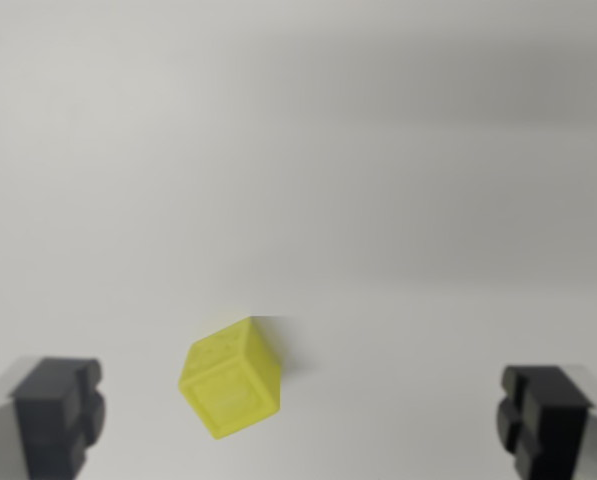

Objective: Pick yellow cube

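Observation:
A small yellow cube (pixel 231 378) lies on a plain white surface (pixel 308 170), low in the wrist view and a little left of centre, turned at an angle. My gripper (pixel 298 415) is open wide. Its two black fingertips show at the bottom corners, one (pixel 60 410) at the wrist view's left and the other (pixel 543 412) at the right. The cube lies between the two fingertips, nearer the left one, and touches neither. Nothing is held.
A soft grey shadow band crosses the top right of the white surface. No other object shows.

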### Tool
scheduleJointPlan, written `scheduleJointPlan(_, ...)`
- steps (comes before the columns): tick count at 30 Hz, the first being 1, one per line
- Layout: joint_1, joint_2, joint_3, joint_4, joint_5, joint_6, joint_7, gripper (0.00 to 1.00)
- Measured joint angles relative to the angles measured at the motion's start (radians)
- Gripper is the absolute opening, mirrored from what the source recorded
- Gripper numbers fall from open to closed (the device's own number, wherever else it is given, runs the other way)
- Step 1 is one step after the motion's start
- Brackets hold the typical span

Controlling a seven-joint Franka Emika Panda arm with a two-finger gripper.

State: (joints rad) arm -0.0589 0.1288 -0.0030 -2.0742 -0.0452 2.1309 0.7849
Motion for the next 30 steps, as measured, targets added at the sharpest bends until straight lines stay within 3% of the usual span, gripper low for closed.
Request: scheduleJointPlan(30, 0.014, -0.048, 0.0, -0.211, 0.001, 0.181, -0.098, 1.0)
